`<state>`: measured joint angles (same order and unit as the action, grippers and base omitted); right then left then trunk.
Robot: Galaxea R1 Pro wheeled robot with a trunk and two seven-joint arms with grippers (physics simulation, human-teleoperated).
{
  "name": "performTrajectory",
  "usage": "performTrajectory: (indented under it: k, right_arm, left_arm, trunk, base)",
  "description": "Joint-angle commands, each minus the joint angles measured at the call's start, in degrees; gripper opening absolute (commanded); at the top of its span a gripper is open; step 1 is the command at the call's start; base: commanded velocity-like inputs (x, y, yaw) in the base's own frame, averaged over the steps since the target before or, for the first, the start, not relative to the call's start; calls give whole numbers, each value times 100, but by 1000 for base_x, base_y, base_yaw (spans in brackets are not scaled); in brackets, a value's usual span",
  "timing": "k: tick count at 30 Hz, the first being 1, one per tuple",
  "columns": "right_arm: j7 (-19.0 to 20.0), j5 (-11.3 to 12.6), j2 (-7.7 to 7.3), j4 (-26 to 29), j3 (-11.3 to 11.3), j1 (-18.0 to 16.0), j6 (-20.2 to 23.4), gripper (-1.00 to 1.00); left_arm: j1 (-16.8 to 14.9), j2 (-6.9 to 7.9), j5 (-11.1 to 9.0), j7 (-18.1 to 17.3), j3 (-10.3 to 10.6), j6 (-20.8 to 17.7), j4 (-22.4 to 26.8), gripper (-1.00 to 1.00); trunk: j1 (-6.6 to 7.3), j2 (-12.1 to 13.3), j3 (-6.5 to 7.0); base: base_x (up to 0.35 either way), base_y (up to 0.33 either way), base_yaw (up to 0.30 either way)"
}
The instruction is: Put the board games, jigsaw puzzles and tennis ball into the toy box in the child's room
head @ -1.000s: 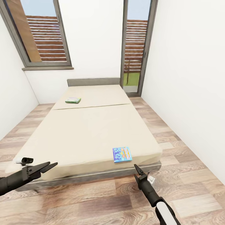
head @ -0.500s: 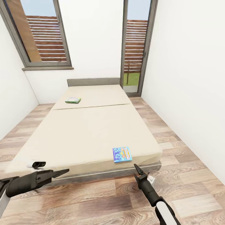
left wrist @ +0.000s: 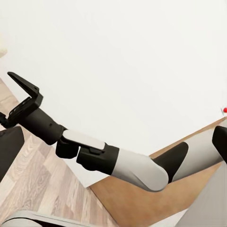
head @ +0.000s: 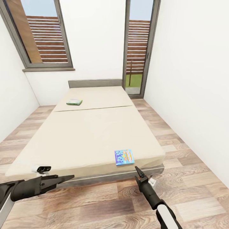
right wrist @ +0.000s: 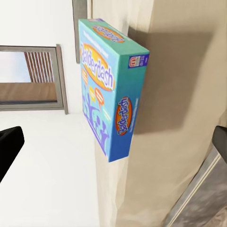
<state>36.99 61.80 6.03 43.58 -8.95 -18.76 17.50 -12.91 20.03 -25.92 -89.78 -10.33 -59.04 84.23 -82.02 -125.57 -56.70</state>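
Observation:
Two board games lie on the bed. A blue one printed "Balderdash" sits near the foot edge at the right, and it is close up in the right wrist view. A green-edged one rests far off near the headboard. My right gripper hovers open just below the blue box, over the floor at the bed's foot, with its dark fingers spread wide. My left gripper hangs low at the foot's left side, open, its fingers apart and facing my right arm. The table, toy box, jigsaw puzzles and tennis ball are out of view.
White walls close in on both sides. A tall window and a glass door stand behind the headboard. Wood-plank floor runs in strips along both sides of the bed and in front of it.
My left arm has dropped lower and swung right along the bed's foot edge. The right gripper has edged slightly left. The board games lie where they were.

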Motion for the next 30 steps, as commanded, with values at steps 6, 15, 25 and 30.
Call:
performTrajectory:
  k: [6,15,25,30]
  right_arm:
    - [15,37,23,1,-19,-5,53,100]
    - [19,35,29,1,-19,-5,54,100]
    - [16,34,30,1,-19,-5,56,100]
    - [16,37,30,1,-19,-5,53,100]
  left_arm:
    - [5,1,0,-22,17,-56,4,100]
    - [15,1,-8,-22,20,-68,6,100]
    - [24,1,-17,-22,7,-72,-2,100]
    - [25,1,-24,-22,6,-72,-3,100]
  trunk:
    - [1,-2,-5]
    - [1,-2,-5]
    - [1,-2,-5]
    - [1,-2,-5]
  base:
    - [0,0,0]
    - [0,0,0]
    - [0,0,0]
    - [5,0,0]
